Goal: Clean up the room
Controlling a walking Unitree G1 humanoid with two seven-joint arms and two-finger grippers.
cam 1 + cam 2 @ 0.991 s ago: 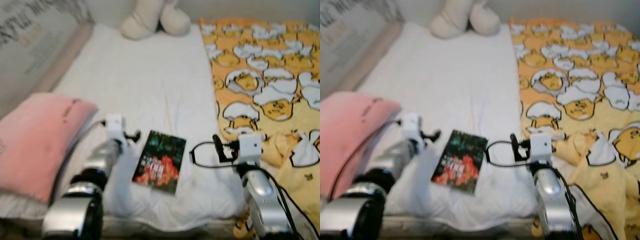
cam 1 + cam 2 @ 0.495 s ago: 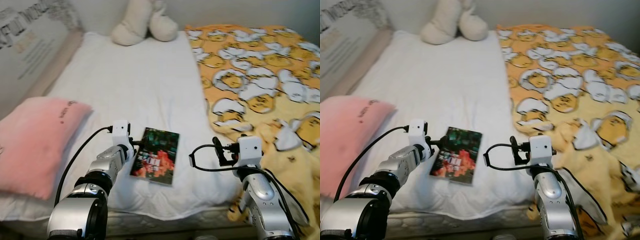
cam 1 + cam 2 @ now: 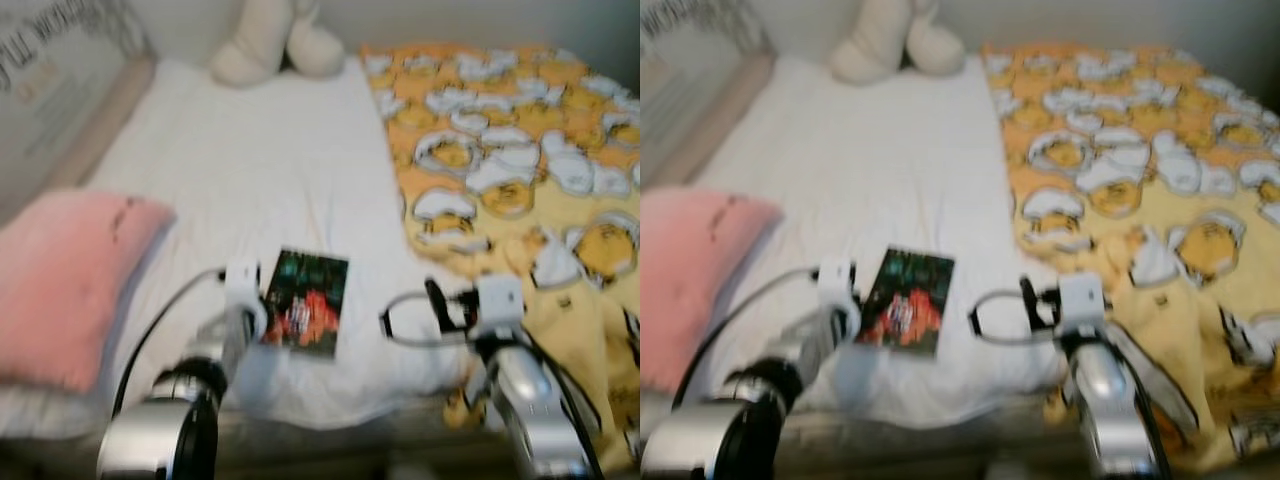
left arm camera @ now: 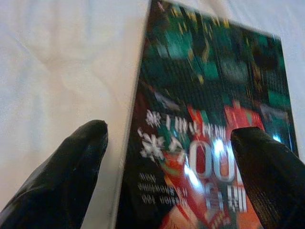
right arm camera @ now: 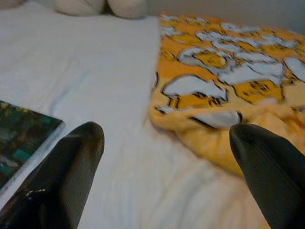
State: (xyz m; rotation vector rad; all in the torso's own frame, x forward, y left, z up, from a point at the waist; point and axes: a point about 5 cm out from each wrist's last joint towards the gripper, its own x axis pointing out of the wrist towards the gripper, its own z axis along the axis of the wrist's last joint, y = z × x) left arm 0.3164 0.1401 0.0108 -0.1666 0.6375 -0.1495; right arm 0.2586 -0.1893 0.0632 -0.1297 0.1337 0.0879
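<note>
A dark book [image 3: 307, 301] with a green and red cover lies flat on the white bed sheet [image 3: 260, 170] near the bed's front edge. My left gripper [image 4: 176, 157] is open right at the book's near left edge; one finger [image 4: 62, 176] is over the sheet and the other finger [image 4: 271, 181] is over the cover [image 4: 209, 119]. My right gripper [image 5: 167, 167] hovers open above the sheet to the right of the book [image 5: 21, 138], close to the edge of the yellow blanket [image 5: 224, 95]. Nothing is held.
A pink pillow [image 3: 60, 280] lies at the left. A cream plush toy [image 3: 270, 45] sits at the head of the bed. The yellow cartoon-print blanket [image 3: 520, 160] covers the bed's right half and spills over the front edge. A wall panel [image 3: 50, 90] runs along the left.
The camera has shifted and the picture is now blurred. My left gripper has closed in on the book's left edge. The right gripper has moved as well.
</note>
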